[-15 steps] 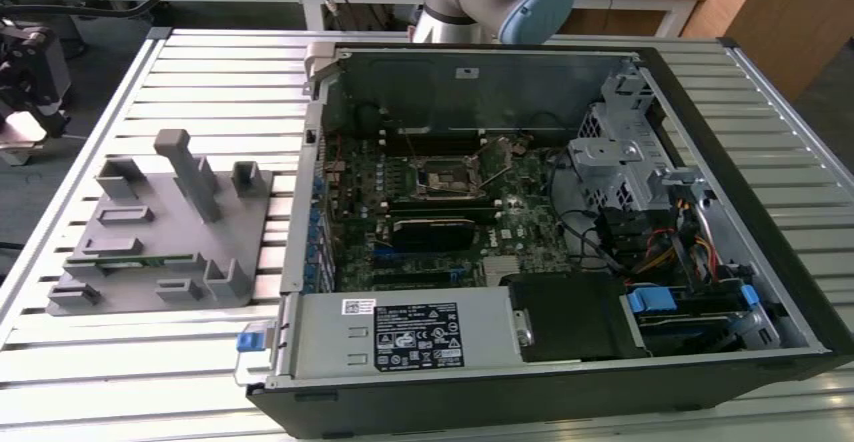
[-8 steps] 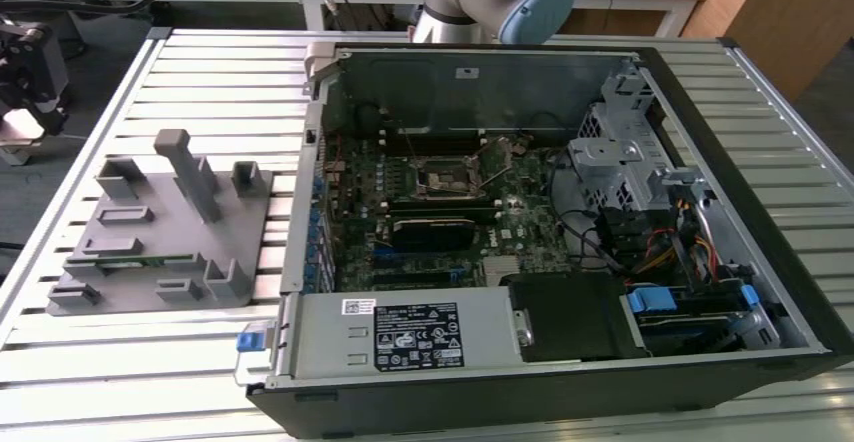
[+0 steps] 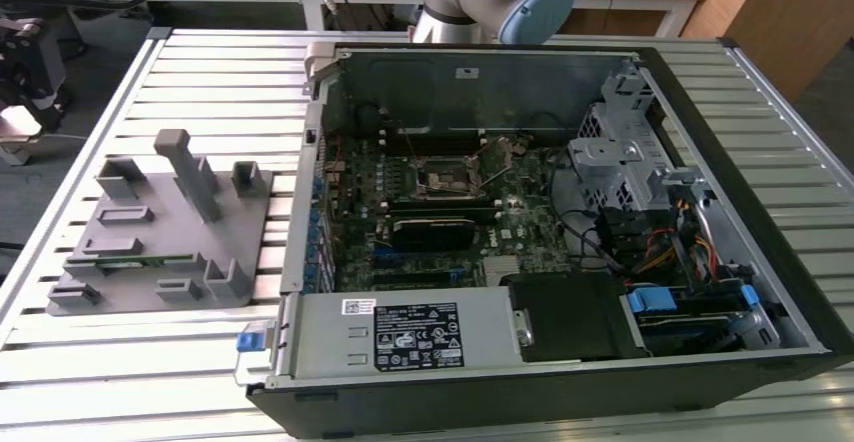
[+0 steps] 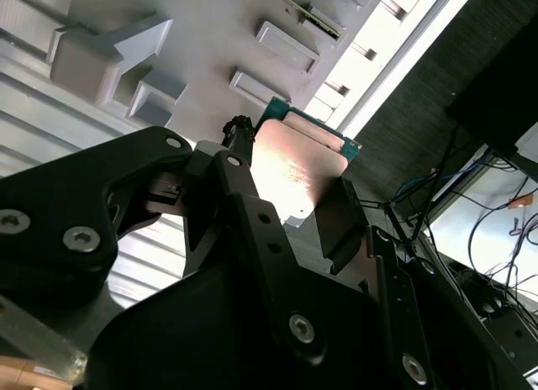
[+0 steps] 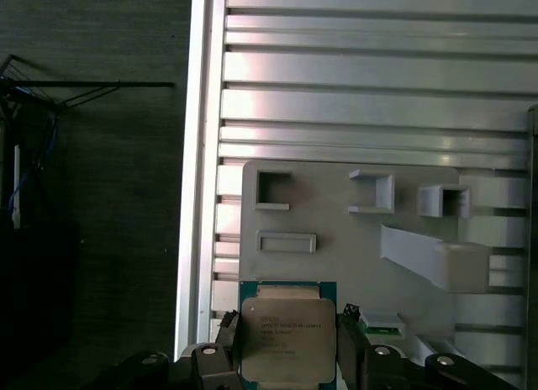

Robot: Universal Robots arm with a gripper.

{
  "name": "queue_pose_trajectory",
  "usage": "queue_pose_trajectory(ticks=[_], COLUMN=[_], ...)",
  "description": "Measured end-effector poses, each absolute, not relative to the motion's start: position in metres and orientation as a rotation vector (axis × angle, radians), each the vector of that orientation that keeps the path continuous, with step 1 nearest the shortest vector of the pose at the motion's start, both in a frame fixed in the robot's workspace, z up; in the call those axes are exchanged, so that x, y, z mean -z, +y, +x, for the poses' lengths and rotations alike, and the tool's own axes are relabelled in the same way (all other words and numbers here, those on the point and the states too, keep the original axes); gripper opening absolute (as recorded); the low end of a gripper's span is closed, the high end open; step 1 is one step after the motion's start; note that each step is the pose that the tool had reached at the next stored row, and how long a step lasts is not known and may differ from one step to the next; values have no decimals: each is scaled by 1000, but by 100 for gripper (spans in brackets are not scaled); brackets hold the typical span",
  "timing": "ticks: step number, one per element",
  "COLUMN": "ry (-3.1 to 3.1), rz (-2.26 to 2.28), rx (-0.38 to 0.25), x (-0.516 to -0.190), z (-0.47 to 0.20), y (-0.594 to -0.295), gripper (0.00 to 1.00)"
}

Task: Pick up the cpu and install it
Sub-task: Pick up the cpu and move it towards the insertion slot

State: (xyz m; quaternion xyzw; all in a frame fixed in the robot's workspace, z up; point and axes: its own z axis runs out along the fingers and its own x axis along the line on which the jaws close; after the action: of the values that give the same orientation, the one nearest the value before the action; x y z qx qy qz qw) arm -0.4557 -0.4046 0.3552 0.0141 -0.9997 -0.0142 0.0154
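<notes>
The gripper (image 5: 288,327) is closed on the cpu (image 5: 287,339). Its jaws are open no wider than the chip and press on two opposite edges. In the first wrist view the chip sits square between the jaws with its silver lid facing the camera and a thin green rim showing round it.

The second wrist view gives the same grip from the side. The black fingers (image 4: 244,197) reach up on either side, and the chip (image 4: 294,167) stands between them, its lid catching the light. One green corner pokes out past the fingertips.

Beyond the jaws, past the chip, lies a grey plate (image 5: 336,239) with raised pockets and blocks, resting on a slatted metal table (image 5: 361,71). A green memory stick (image 5: 382,327) sits in one of the plate's pockets, just beside one jaw.

The exterior view adds the wider scene. The grey plate (image 3: 160,232) lies on the table (image 3: 200,62) at that view's left, with the memory stick (image 3: 127,259) in a slot near its front edge. An open computer case (image 3: 474,82) lies flat on the table beside the plate. The square black-framed socket (image 3: 445,175) sits in the middle of its board, with no silver lid in it. The arm (image 3: 487,2) rises behind the case's far wall.
</notes>
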Motion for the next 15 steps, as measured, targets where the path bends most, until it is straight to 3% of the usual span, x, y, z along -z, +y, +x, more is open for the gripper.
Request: queue_pose_trajectory(ticks=[15], ry=[-3110], rz=[44], rx=[44], x=[-362], z=[-456], y=[-404], gripper=[54])
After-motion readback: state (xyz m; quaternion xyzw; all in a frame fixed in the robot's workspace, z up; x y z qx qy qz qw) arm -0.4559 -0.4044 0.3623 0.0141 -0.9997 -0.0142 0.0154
